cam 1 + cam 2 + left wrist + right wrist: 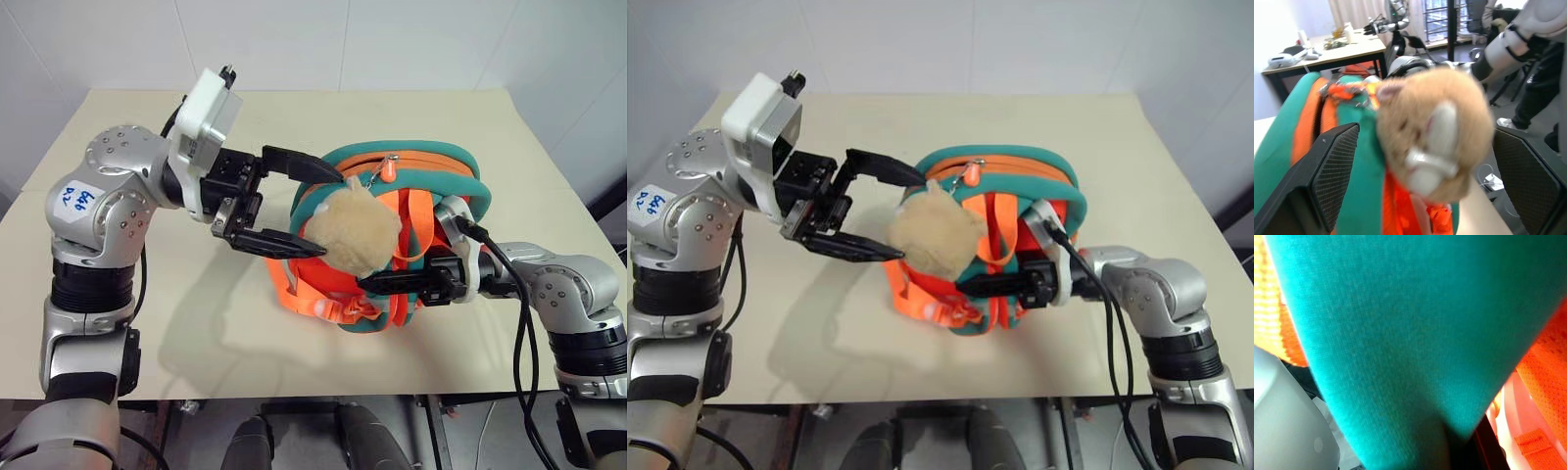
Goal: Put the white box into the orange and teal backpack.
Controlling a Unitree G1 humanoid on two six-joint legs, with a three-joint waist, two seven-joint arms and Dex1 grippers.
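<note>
Right gripper (377, 284) was clamped on the orange and teal backpack (431, 166), mid-table, at its teal trim. Bag looked soft, floppy; firm padded trim seemed best hold. Left gripper (309, 208) gaped around plush ball (355, 227). White box unseen.

1 backpack (411, 196), 1 plush ball (355, 230), 1 table (127, 127).

Small rounded orange backpack w/ teal padded trim (411, 162) stands upright near middle of the beige tabletop (147, 323), orange webbing straps (411, 220) hanging down its front. Beige fluffy plush ball (355, 227) hangs against its front-left side, near the top zip.
</note>
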